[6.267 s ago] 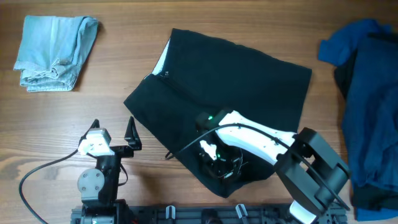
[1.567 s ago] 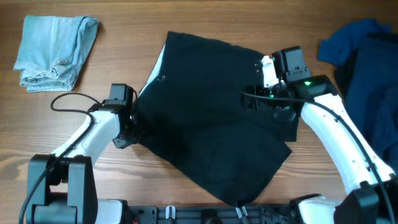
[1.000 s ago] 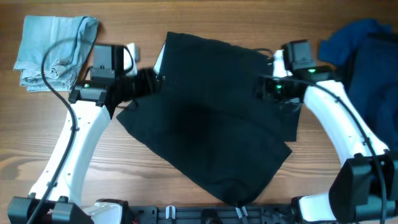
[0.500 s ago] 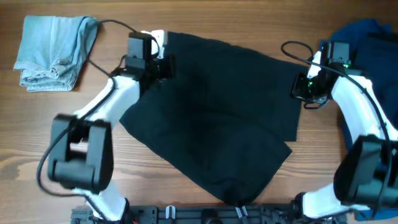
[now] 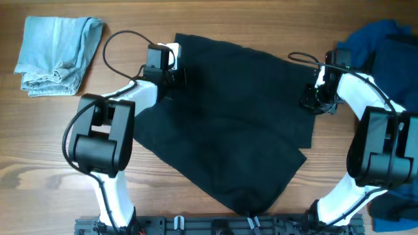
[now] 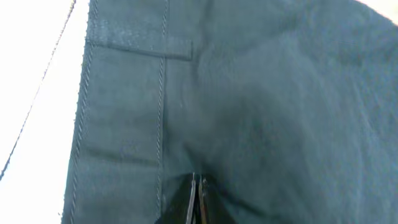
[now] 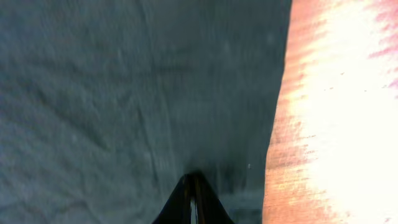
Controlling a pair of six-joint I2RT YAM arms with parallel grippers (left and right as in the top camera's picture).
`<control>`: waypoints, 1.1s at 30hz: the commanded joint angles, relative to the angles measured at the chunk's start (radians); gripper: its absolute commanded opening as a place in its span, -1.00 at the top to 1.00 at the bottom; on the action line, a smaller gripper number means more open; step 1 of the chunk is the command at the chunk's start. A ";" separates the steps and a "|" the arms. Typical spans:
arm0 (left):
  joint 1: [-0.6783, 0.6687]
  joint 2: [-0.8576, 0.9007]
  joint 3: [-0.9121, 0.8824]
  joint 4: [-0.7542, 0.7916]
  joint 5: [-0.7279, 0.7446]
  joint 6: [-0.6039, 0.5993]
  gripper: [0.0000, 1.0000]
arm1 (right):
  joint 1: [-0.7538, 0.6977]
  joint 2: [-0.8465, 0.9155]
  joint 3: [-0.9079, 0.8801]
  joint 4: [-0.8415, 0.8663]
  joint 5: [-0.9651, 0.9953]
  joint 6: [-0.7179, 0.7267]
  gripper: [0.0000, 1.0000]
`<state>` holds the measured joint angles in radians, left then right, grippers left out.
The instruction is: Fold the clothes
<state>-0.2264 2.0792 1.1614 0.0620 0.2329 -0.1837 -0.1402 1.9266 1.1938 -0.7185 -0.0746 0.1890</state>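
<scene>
A black garment (image 5: 228, 124) lies spread flat across the middle of the wooden table (image 5: 39, 156). My left gripper (image 5: 177, 73) is at its upper left corner. In the left wrist view the left gripper (image 6: 197, 186) is shut, pinching the black cloth (image 6: 261, 106) just beside a stitched seam. My right gripper (image 5: 312, 101) is at the garment's right edge. In the right wrist view it (image 7: 191, 186) is shut on the black fabric (image 7: 124, 93), a little in from the hem, with bare wood (image 7: 336, 112) to the right.
A folded light blue garment (image 5: 59, 52) lies at the far left back. A heap of dark blue clothes (image 5: 388, 98) fills the right edge, close behind my right arm. Cables loop over the table near both arms.
Both arms swung to the right and toward the back, to the garment's upper left corner and right edge. The left gripper went from open to shut on the cloth.
</scene>
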 commanded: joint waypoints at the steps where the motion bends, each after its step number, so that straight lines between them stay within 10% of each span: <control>1: 0.010 0.063 -0.001 0.029 -0.035 0.024 0.92 | 0.002 0.092 0.002 0.051 0.041 0.005 0.91; 17: 0.184 0.130 -0.001 0.093 -0.234 0.022 0.92 | 0.004 0.191 0.002 0.384 -0.163 -0.006 0.89; 25: 0.224 0.129 0.005 0.133 -0.204 0.019 0.92 | 0.043 0.190 0.006 0.587 -0.234 -0.045 0.57; 33: 0.222 -0.177 0.136 -0.172 -0.084 0.014 0.92 | 0.045 0.016 0.130 0.445 -0.279 -0.058 0.02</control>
<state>-0.0181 2.0880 1.2522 -0.0288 0.1352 -0.1795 -0.0959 2.0636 1.2629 -0.1963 -0.3401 0.1406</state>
